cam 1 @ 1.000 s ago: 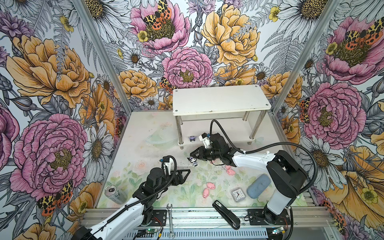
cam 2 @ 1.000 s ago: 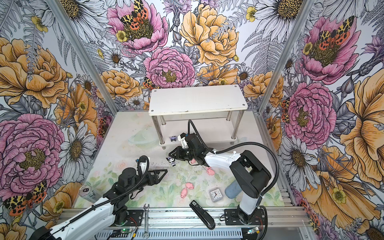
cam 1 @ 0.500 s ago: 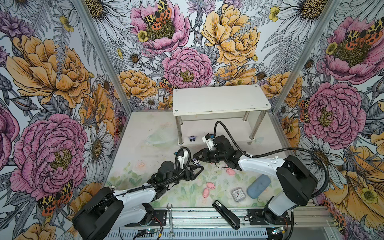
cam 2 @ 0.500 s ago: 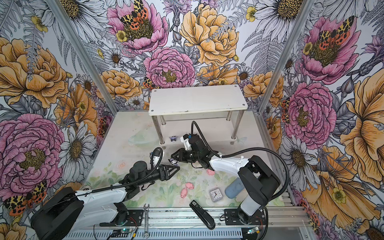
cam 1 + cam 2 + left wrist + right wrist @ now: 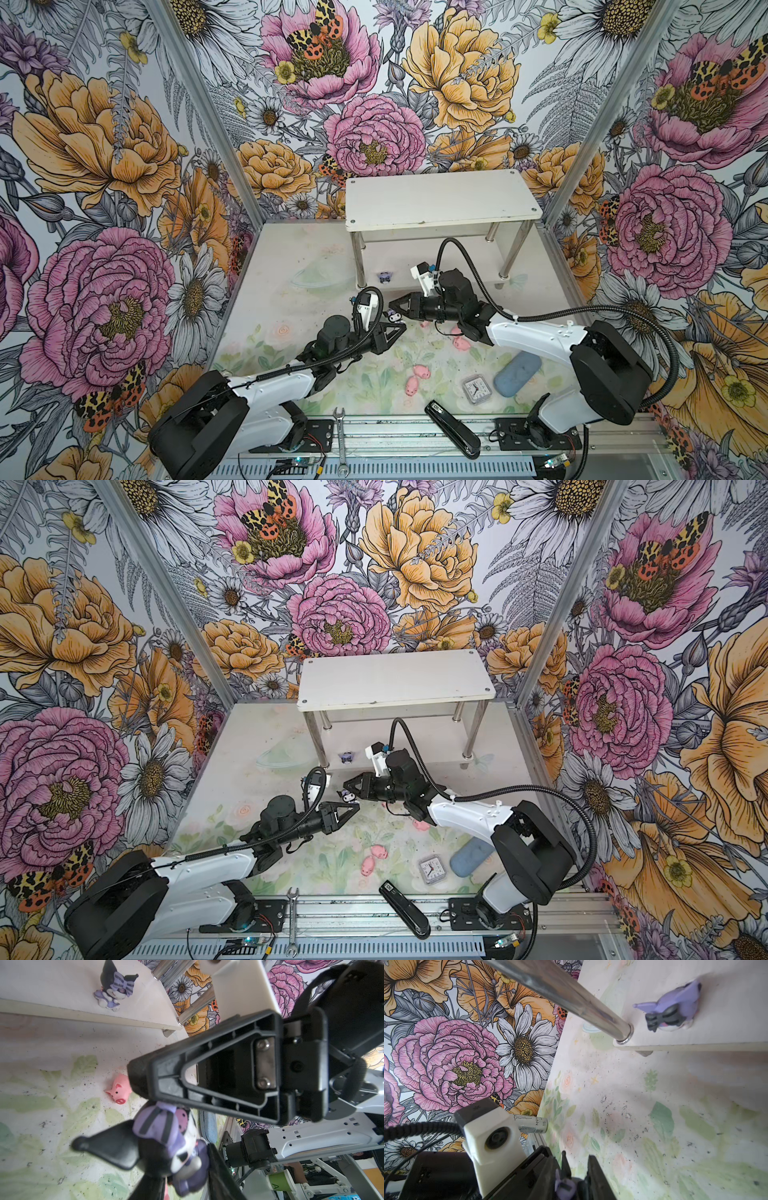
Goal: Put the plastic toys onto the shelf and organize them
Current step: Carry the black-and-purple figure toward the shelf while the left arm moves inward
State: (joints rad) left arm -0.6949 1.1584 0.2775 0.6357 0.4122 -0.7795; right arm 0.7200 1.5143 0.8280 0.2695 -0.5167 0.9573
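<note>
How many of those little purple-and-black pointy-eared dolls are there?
2. One figurine stands on the lower tier of the shelf by a chrome leg. The other figurine is gripped between the left gripper and right gripper. More may be hidden.

held figurine (image 5: 170, 1147) blurring up close in left wrist view; getting cropped by right wrist frame edge; pig (image 5: 119, 1089) half disappearing behind black finger (image 5: 187, 1076); shelf figurine (image 5: 675, 1012) looking smeared

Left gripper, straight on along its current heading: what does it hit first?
The right gripper. The left gripper sits nearly tip to tip with it, both apparently closed on the figurine; the right one's finger fills the left wrist view just ahead.
</note>
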